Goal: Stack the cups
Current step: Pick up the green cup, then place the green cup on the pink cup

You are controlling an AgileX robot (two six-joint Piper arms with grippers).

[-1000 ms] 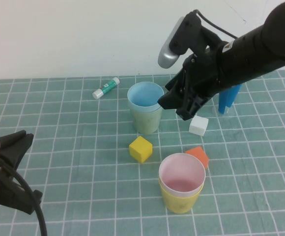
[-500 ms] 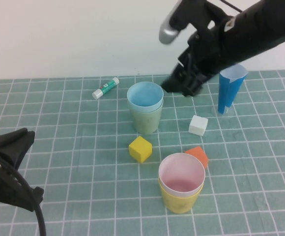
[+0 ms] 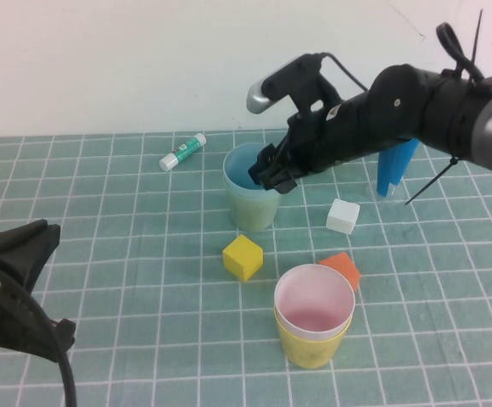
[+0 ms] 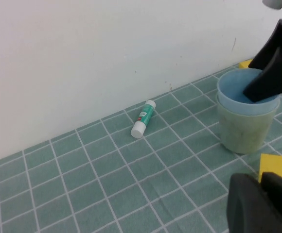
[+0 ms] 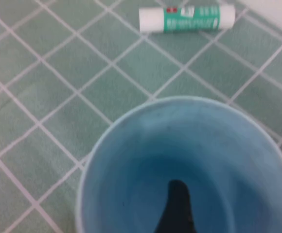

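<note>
The light blue cup (image 3: 244, 163) sits nested in the pale green cup (image 3: 253, 212) at the middle back. The pale pink cup (image 3: 314, 301) sits nested in the yellow cup (image 3: 312, 349) at the front. My right gripper (image 3: 273, 176) hangs over the blue cup's right rim. In the right wrist view its tip (image 5: 176, 196) shows as one dark point inside the blue cup (image 5: 131, 160), holding nothing. My left gripper (image 3: 44, 236) is shut and empty, high at the front left, far from the cups. The left wrist view shows it (image 4: 260, 187) facing the blue cup (image 4: 238, 92).
A yellow cube (image 3: 243, 256), a white cube (image 3: 343, 215) and an orange cube (image 3: 342, 268) lie between the two cup pairs. A tall dark blue cone cup (image 3: 394, 170) stands at the back right behind my right arm. A glue stick (image 3: 183, 151) lies at the back left.
My right gripper rose from the right of the blue cup, then came back down and left, and its tip now reaches into the blue cup. The left arm stayed still.
</note>
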